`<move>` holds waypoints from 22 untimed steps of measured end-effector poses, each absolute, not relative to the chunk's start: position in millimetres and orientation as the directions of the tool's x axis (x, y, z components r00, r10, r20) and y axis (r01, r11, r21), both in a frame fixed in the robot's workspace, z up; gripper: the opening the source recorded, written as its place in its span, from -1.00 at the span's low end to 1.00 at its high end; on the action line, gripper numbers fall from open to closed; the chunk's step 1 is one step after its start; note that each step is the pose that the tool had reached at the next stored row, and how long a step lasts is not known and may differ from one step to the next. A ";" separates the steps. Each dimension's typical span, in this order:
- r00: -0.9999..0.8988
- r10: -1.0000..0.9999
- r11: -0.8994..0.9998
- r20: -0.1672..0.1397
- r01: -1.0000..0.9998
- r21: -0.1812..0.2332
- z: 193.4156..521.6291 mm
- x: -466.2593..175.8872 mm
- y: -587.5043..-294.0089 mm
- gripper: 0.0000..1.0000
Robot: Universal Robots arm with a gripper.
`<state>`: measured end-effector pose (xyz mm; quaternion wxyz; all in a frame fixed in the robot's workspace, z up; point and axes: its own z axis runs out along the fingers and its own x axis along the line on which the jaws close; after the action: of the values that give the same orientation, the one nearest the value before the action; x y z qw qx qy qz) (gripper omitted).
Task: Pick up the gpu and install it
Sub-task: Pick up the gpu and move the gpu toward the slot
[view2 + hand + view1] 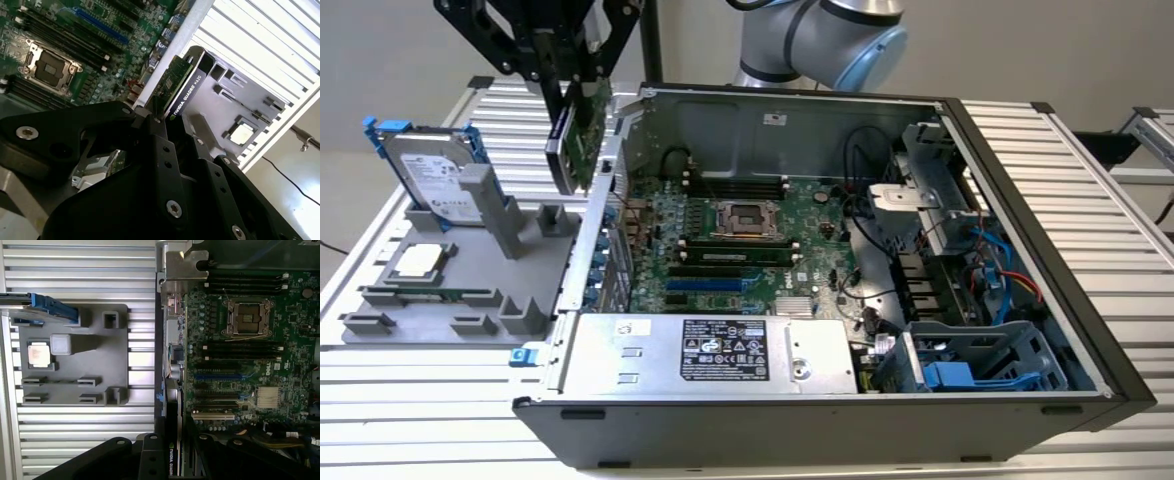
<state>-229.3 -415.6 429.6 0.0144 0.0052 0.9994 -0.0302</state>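
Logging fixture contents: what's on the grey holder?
A hard drive, processor chip and memory stick; the drive hides the holder behind it. The pincer holds the gpu.

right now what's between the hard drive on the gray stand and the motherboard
In the exterior view, the gpu hangs on edge there, clamped in the gripper, over the case's side wall that parts hard drive from motherboard.

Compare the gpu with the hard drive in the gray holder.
The gpu hangs in the air, gripped by the claw; the hard drive stands in the gray holder. The gpu is green and black; the hard drive is silver with blue rails. Both stand on edge.
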 end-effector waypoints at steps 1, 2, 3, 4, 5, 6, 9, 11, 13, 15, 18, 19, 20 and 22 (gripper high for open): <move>-1.000 0.009 0.998 -0.029 0.011 -0.060 429.6 -229.3 -415.6 -1.00; -1.000 0.009 0.998 -0.029 0.011 -0.060 429.6 -229.2 -415.6 -1.00; -1.000 0.009 0.998 -0.029 0.011 -0.060 429.7 -229.2 -415.6 -1.00; -1.000 0.009 0.998 -0.029 0.011 -0.060 429.6 -229.1 -415.6 -1.00; -1.000 0.009 0.998 -0.029 0.011 -0.060 429.6 -228.8 -415.6 -1.00; -1.000 0.009 0.998 -0.029 0.011 -0.060 429.7 -228.2 -415.5 -1.00; -1.000 0.009 0.998 -0.029 0.011 -0.060 429.6 -225.9 -415.5 -1.00; -1.000 0.009 0.998 -0.029 0.011 -0.060 429.6 -224.1 -415.6 -1.00; -1.000 0.009 0.998 -0.029 0.011 -0.060 429.6 -222.3 -415.6 -1.00; -1.000 0.009 0.998 -0.029 0.011 -0.060 429.6 -220.3 -415.6 -1.00; -1.000 0.009 0.998 -0.029 0.011 -0.060 429.7 -217.2 -415.6 -1.00; -1.000 0.009 0.998 -0.029 0.011 -0.060 429.7 -216.2 -415.6 -1.00; -1.000 0.009 0.998 -0.029 0.011 -0.060 429.6 -215.1 -415.6 -1.00; -1.000 0.009 0.998 -0.029 0.011 -0.060 429.7 -212.7 -415.6 -1.00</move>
<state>-212.7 -415.6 429.7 0.0144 0.0051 0.9994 -0.0302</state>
